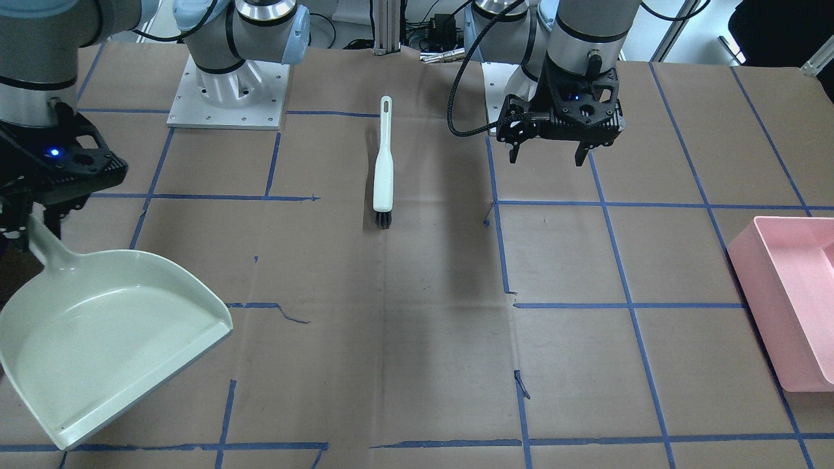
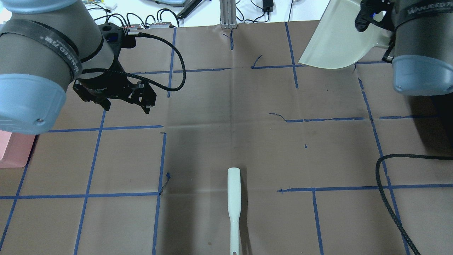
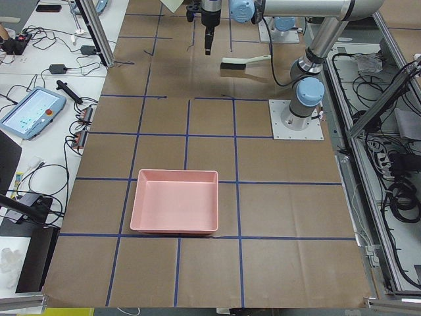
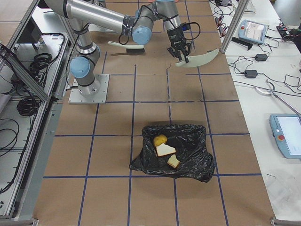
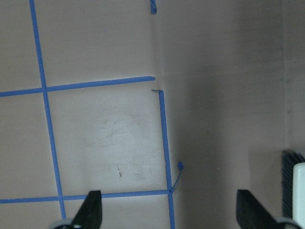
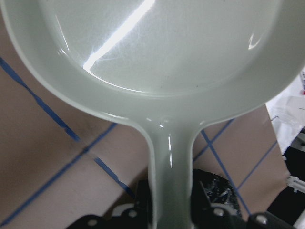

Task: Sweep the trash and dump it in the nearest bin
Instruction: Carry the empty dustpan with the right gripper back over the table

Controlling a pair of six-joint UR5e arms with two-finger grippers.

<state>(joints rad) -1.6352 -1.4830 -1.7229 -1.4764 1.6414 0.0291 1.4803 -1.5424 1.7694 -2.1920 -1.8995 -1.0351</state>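
Observation:
The trash lies inside a black bin bag (image 4: 188,157): a yellow-brown potato (image 4: 160,140) and two bread pieces (image 4: 165,150) (image 4: 173,162). My right gripper (image 1: 26,221) is shut on the handle of a pale green dustpan (image 1: 111,345), held tilted above the table; its pan is empty in the right wrist view (image 6: 157,43). My left gripper (image 1: 546,157) is open and empty above the table, beside the white brush (image 1: 383,166). The brush lies flat on the paper, also in the overhead view (image 2: 234,202). The left wrist view shows its bristles (image 5: 288,183) at the right edge.
A pink bin (image 1: 788,299) sits at the table end on my left, empty in the exterior left view (image 3: 174,209). Brown paper with blue tape lines covers the table. Arm bases stand behind the brush. A black cable (image 2: 389,198) hangs by the right arm.

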